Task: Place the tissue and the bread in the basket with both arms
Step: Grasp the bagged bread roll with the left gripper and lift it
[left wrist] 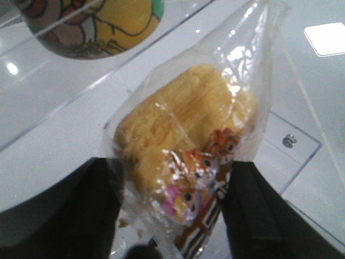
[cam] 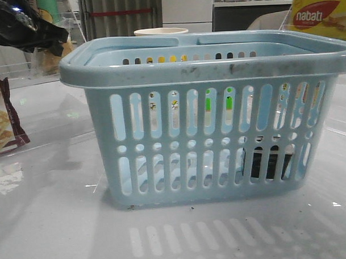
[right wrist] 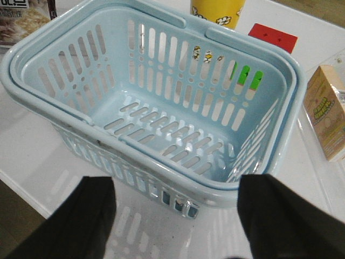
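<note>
– Pale-blue slotted plastic shopping basket (cam: 205, 66) fills the front view. Where's the tissue?
– Inside, I'd say: a small black rectangular pack (cam: 268, 163) low behind the slots at the basket's right end, resting on the floor by the near wall. That half of the task looks done.
– And the dark shape at the upper left?
– The left gripper (cam: 36, 32), held low over the table and off to the basket's left, so its load must still rise to clear the thick rim. What it carries is hard to read from here.
– The left wrist view settles that?
– Yes. The golden-brown bread in its crinkly clear plastic bag (left wrist: 183, 129) sits between the two black fingers (left wrist: 70, 216), which pinch the bag's printed end, so the loaf hangs clear of the white table. It is not yet over the basket.
– Right wrist view?
– It looks down into the basket; its floor is bare where visible, with a dark patch through the near wall's slots, likely the tissue. The right gripper (right wrist: 178, 226) hangs by the near rim, spread wide and empty, probably keeping out of the bread's path.
</note>
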Robot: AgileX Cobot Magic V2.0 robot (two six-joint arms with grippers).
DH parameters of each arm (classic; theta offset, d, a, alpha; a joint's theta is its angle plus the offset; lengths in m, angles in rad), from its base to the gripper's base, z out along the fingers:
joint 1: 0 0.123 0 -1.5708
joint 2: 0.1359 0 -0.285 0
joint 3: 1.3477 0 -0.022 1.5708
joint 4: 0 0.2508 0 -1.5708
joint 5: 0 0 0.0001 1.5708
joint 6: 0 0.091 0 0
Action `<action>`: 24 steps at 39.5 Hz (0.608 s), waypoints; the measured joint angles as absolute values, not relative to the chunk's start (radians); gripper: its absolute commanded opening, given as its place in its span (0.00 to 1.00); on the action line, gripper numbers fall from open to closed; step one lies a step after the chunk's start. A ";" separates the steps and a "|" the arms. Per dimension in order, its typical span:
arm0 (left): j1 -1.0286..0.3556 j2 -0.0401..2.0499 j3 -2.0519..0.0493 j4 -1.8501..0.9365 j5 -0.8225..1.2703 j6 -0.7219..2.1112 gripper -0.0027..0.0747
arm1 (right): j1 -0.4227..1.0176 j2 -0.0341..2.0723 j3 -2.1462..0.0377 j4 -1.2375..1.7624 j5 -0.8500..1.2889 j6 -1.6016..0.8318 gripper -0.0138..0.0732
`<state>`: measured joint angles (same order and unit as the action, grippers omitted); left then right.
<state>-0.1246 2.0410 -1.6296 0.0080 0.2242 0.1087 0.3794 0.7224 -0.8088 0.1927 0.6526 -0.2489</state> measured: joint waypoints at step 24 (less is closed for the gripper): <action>-0.151 1.818 -1.630 0.008 0.416 0.109 0.15 | 0.379 0.722 -0.809 0.193 0.653 -0.249 0.81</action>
<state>-0.1510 1.8184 -1.6296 0.0080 0.4161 0.1087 0.3794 0.7224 -0.8088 0.1927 0.6526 -0.2489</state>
